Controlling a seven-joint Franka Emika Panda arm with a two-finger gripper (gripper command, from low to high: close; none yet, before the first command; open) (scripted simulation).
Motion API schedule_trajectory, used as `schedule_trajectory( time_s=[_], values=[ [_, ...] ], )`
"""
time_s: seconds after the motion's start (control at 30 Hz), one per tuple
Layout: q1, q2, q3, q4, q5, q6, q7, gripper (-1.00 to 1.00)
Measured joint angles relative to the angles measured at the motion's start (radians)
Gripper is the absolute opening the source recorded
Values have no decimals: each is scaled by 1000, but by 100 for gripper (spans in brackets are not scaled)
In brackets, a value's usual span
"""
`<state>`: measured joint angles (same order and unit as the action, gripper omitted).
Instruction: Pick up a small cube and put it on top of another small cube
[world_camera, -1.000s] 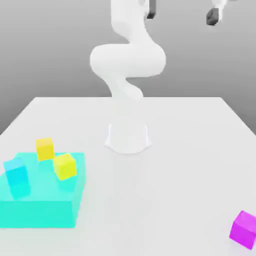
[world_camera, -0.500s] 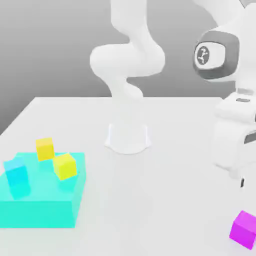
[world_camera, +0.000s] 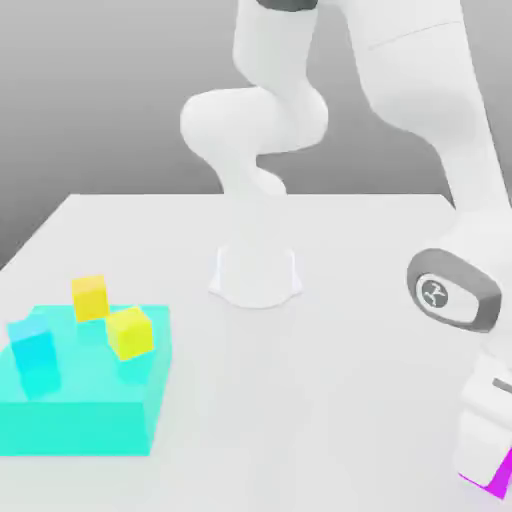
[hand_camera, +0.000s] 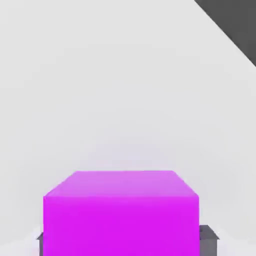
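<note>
I've got the gripper (hand_camera: 125, 243) clenched on the magenta cube (hand_camera: 122, 220) (grasp done, I judge), leaving lifting and stacking on the golden cube (world_camera: 90, 298).

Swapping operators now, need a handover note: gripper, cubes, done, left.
Gripper: shut on the magenta cube, one finger against each side.
Magenta cube: down at the table, exterior view's right.
Golden-yellow cube: on the turquoise block, exterior view's left, beside the lemon-yellow cube and cyan cube.
Done: grasp.
Left: lift, carry over, set on golden-yellow cube, release.
</note>
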<state>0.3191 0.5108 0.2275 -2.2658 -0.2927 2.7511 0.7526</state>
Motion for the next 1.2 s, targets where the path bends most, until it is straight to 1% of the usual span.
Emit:
schedule_trajectory(
  time_s=[0.07, 0.2, 0.23, 0.47, 0.6, 0.77, 1.03, 1.1, 1.2],
  values=[
    [-1, -3, 2, -1, 1, -2, -1, -100],
    [-41, -128, 55, -29, 70, -97, -50, -100],
    [-57, -163, 45, -44, 84, -117, -44, -100],
    [-207, -389, -136, -177, 117, -204, 141, -100],
    [-408, -537, -229, -264, 108, -264, 292, -100],
    [-563, -728, -319, -374, 102, -340, 482, -100],
    [-863, -1017, -456, -541, 110, -446, 751, -100],
    [-920, -1044, -479, -578, 114, -433, 793, -100],
    [-934, -974, -497, -617, 114, -324, 803, -100]
  ],
)
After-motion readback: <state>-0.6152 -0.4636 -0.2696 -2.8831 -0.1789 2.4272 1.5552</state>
